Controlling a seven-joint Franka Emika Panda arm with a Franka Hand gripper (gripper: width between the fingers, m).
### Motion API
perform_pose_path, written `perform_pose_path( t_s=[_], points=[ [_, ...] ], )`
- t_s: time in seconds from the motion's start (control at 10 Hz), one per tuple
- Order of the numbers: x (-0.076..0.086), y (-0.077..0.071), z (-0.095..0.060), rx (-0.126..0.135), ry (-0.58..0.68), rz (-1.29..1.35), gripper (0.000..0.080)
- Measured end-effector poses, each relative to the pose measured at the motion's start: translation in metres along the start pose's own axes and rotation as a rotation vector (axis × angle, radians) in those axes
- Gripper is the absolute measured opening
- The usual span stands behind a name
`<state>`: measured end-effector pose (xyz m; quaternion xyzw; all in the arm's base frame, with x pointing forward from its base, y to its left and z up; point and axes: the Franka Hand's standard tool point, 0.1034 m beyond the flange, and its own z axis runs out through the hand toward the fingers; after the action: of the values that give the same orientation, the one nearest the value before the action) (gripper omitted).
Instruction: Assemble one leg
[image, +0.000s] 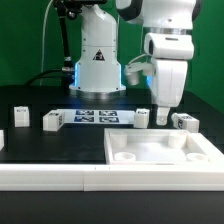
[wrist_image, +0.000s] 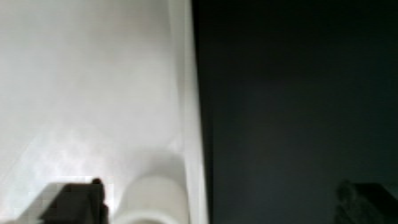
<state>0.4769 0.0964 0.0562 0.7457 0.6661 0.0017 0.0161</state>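
Note:
Several small white legs with black-and-white tags stand in a row across the table: three on the exterior view's left (image: 20, 117) (image: 52, 120) and two on the right (image: 143, 117) (image: 183, 122). My gripper (image: 164, 106) hangs between the two right-hand legs, just behind the far edge of the large white panel (image: 150, 158). In the wrist view the gripper (wrist_image: 217, 205) is open and empty. One dark fingertip (wrist_image: 71, 202) is over the white panel (wrist_image: 89, 90) beside a round socket (wrist_image: 150, 198), and the other is over the dark table. No leg shows in the wrist view.
The marker board (image: 100, 116) lies at the middle back in front of the arm's base (image: 98, 68). The dark table (wrist_image: 294, 100) runs beside the panel's edge. A white bar (image: 45, 178) lies along the table's front edge.

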Motion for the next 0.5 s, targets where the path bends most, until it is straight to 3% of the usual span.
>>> perform_pose_path(
  t_s=[0.1,0.5],
  points=[
    [0.0066,-0.0006,-0.0051,-0.009,0.003,0.032,0.0648],
    [0.0073,-0.0015,-0.0037,-0.005,0.005,0.183,0.0648]
  ],
)
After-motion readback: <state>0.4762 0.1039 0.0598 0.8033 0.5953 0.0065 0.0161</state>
